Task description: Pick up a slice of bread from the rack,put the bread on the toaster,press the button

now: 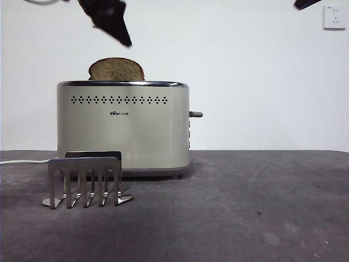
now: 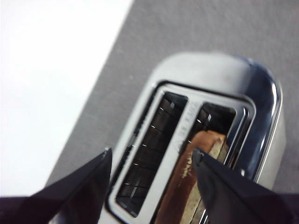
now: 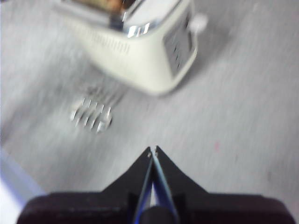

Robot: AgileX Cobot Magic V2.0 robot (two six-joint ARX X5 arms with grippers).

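The slice of bread (image 1: 116, 70) stands in a slot of the cream toaster (image 1: 122, 128), its rounded brown top poking above the chrome rim. In the left wrist view the bread (image 2: 187, 186) sits in the slot nearer the toaster's outer wall. My left gripper (image 2: 152, 156) hovers open just above the toaster (image 2: 261, 98), holding nothing; the front view shows it as a dark tip (image 1: 112, 19). The button (image 1: 196, 114) sticks out from the toaster's right end. The steel rack (image 1: 84, 180) stands empty in front. My right gripper (image 3: 153, 150) is shut, high and away from the toaster (image 3: 140, 51).
A white cable (image 1: 24, 161) runs off to the left behind the rack. A wall socket (image 1: 334, 17) sits at the top right. Grey table surface (image 1: 262, 207) stretches right of the toaster.
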